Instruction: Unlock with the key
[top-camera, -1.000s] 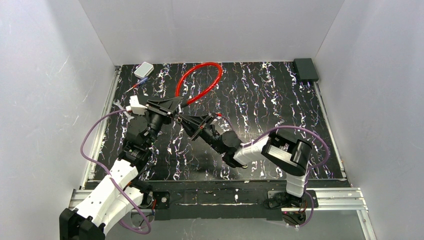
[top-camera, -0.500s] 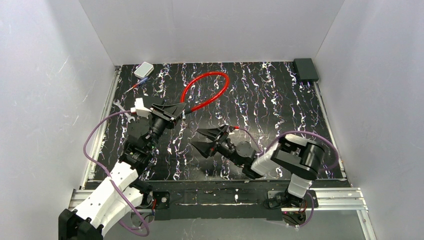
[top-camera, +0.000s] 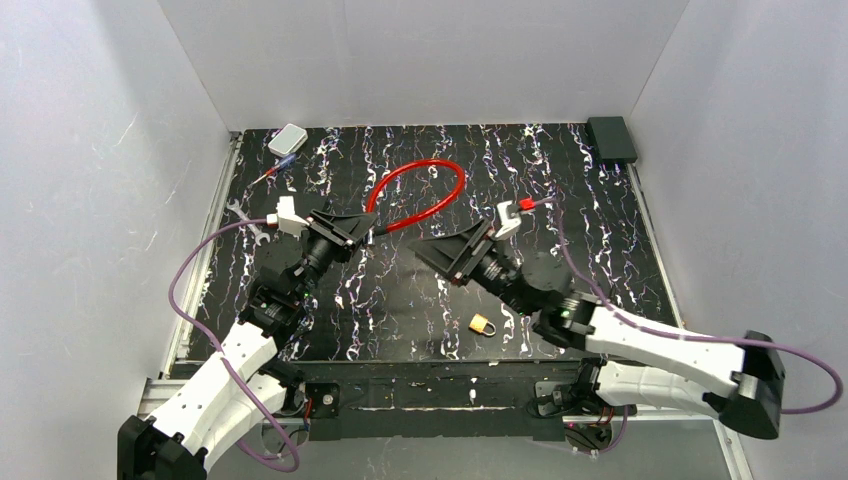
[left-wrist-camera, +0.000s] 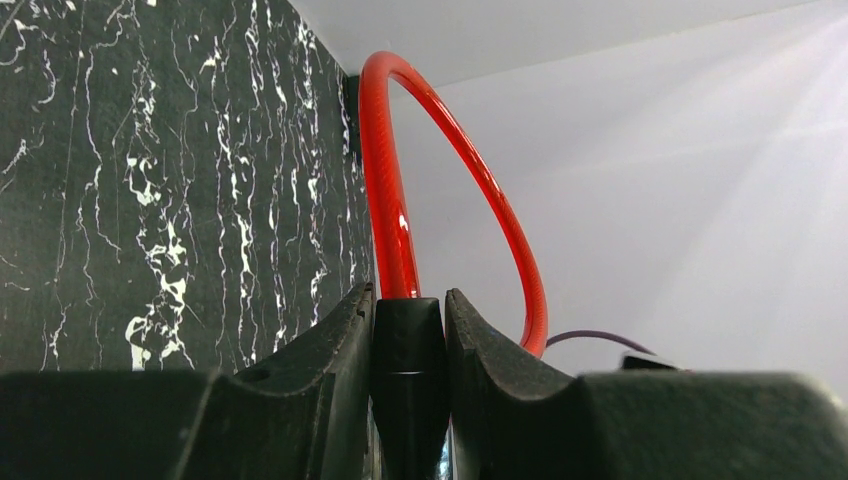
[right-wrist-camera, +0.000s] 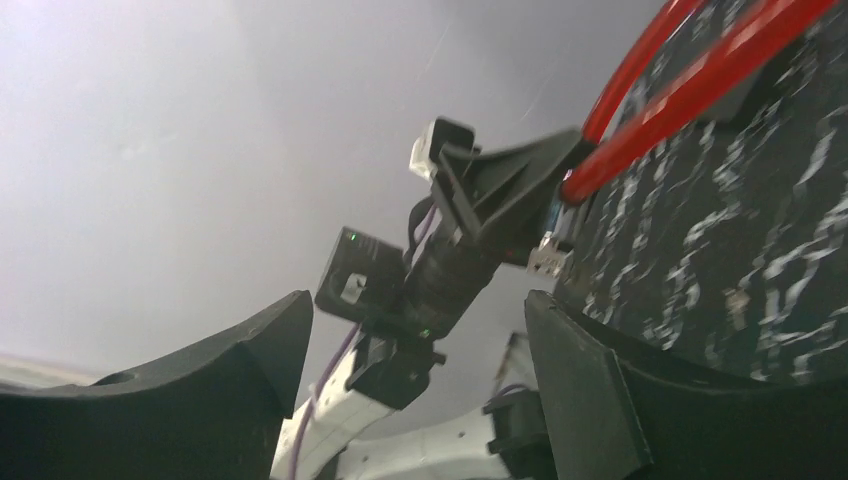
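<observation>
As clamped by left gripper (top-camera: 358, 228): black end of red cable loop (top-camera: 430, 162). Spread wide, empty: right gripper (top-camera: 435, 262). Loose on table (top-camera: 600, 220): brass padlock (top-camera: 483, 324).

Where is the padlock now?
Top view: the padlock lies on the table, right of centre near the front edge, just below the open right gripper.

We note white box (top-camera: 288, 139) at table (top-camera: 600, 260) far-left corner, blue pen-like item (top-camera: 275, 168) beside; wrench (top-camera: 240, 212) at left edge; black box (top-camera: 611, 138) at far-right corner.
</observation>
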